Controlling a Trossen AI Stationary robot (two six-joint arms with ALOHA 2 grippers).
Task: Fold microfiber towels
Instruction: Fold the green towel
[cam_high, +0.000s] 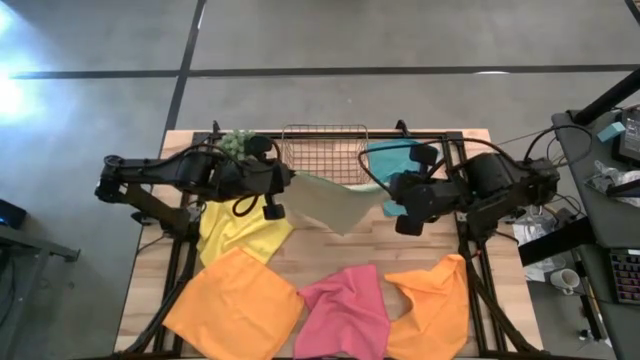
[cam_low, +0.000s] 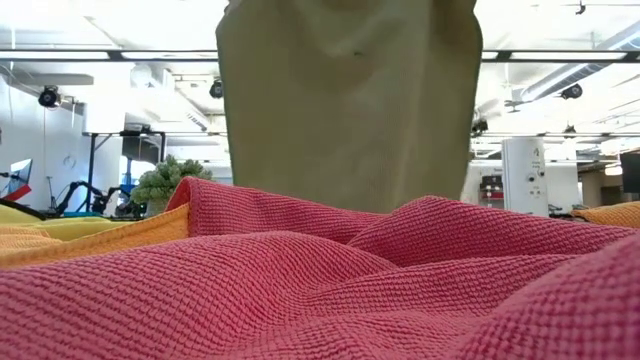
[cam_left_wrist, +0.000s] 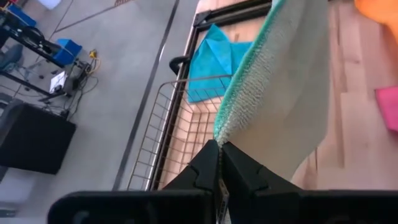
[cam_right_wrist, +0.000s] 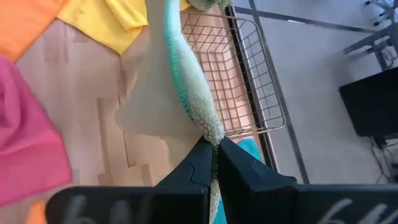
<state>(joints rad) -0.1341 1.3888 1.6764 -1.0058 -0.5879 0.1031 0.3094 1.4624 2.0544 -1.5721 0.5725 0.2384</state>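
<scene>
Both arms hold the sage green towel (cam_high: 335, 203) up off the worktop (cam_high: 330, 255), the left gripper (cam_left_wrist: 219, 163) and the right gripper (cam_right_wrist: 214, 157) each with fingers clamped shut on an upper corner, probably so that it hangs flat and can be laid down for a fold. Its top edge runs side to side between the grippers, in front of the wire basket (cam_high: 324, 150) (the low view shows it hanging like a curtain), above the pink towel (cam_high: 345, 310).
</scene>
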